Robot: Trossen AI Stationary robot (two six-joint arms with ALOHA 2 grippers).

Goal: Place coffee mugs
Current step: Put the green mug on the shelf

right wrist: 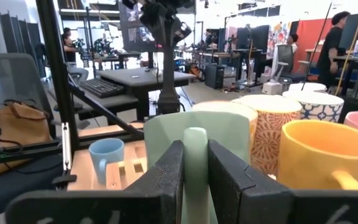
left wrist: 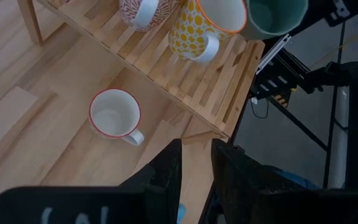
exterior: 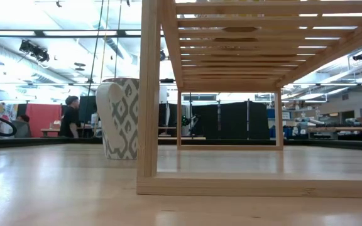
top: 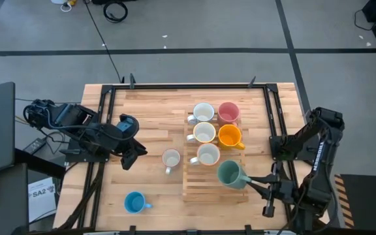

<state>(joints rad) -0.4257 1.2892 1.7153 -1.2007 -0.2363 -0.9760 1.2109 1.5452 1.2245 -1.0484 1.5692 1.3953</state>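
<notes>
My right gripper (right wrist: 194,163) is clenched on the handle of the green mug (top: 229,173), which sits at the near right corner of the wooden rack (top: 198,186); most of that handle shows between my fingers. My left gripper (left wrist: 196,171) hangs empty above the table (top: 149,104), its fingers a narrow gap apart, near a white mug (top: 171,158). The blue mug (top: 134,202) stands apart, near the table's front edge. From the low view, only one patterned mug (exterior: 119,118) shows beside the rack's frame.
</notes>
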